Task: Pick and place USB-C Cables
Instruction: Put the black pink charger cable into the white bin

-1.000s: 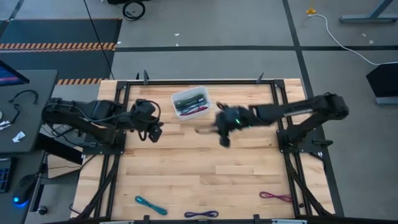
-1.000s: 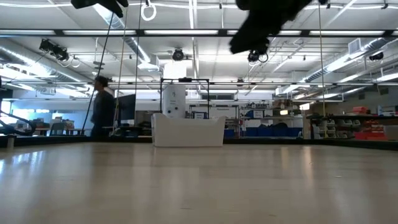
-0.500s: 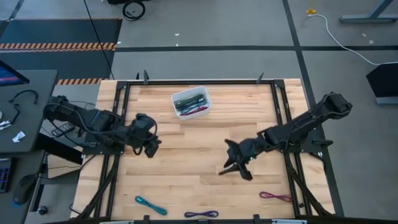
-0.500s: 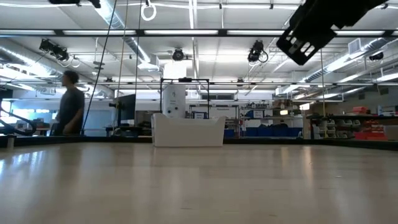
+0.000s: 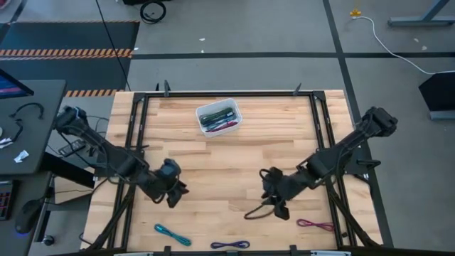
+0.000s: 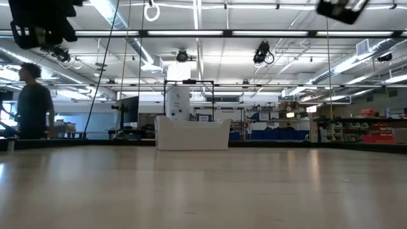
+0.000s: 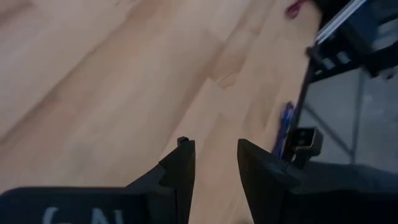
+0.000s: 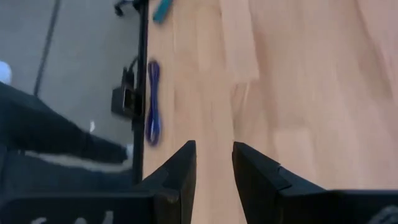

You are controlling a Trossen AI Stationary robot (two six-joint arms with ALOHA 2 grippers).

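Three USB-C cables lie flat along the table's near edge: a teal one [image 5: 172,234], a purple one [image 5: 229,244] and a magenta one [image 5: 315,225]. Several more cables lie in the white bin [image 5: 218,117] at the far middle. My left gripper [image 5: 170,190] hovers above the wood at the near left, beyond the teal cable, open and empty [image 7: 214,146]. My right gripper [image 5: 274,200] hovers at the near right, between the purple and magenta cables and farther from the near edge, open and empty [image 8: 212,149]. The right wrist view shows the purple cable [image 8: 152,102] ahead.
A black metal frame [image 5: 135,128] runs round the table, with the arm bases at the left and right sides. Bare wood lies between the two grippers. A person [image 6: 32,108] walks in the room behind the table. A desk with gear [image 5: 21,128] stands left of the table.
Both grippers have gone from beside the bin toward the table's near edge. My left gripper went nearly straight toward the teal cable; my right gripper went near and slightly right, toward the purple and magenta cables. The person behind has walked left.
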